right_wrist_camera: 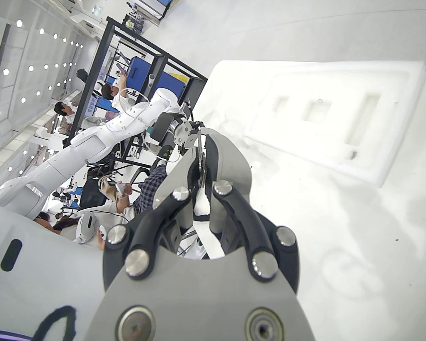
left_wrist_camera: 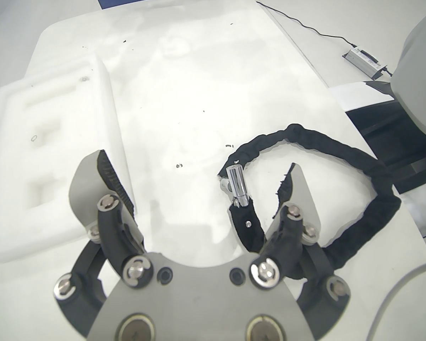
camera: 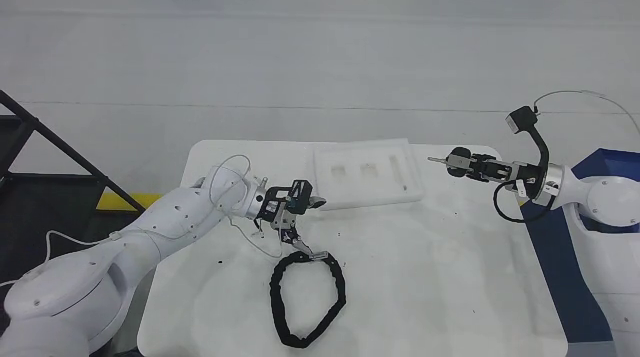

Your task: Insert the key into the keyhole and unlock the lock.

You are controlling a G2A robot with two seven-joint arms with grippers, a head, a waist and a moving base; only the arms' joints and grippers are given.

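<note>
L gripper (left_wrist_camera: pixel 197 172) spread wide, hovering just over steel cylinder (left_wrist_camera: pixel 237 185) of chain lock (left_wrist_camera: pixel 344 157) on counter (left_wrist_camera: pixel 184 72). R gripper (right_wrist_camera: pixel 203 150) pinched on key (camera: pixel 438 160), well apart, past foam tray (camera: pixel 365 174).

The foam tray (camera: pixel 365 175) stands as a raised block at the far middle of the table (camera: pixel 450 277), between the left gripper (camera: pixel 300 200) and the right gripper (camera: pixel 455 162). The right gripper's pinched key (camera: pixel 436 160) points at the tray's right edge. The chain lock (camera: pixel 308 302) loops across the near left, and its cylinder (left_wrist_camera: pixel 237 186) shows between the left gripper's spread fingers. Bare tabletop runs from the tray's near side across the middle and right, giving a wide lane to the cylinder.
</note>
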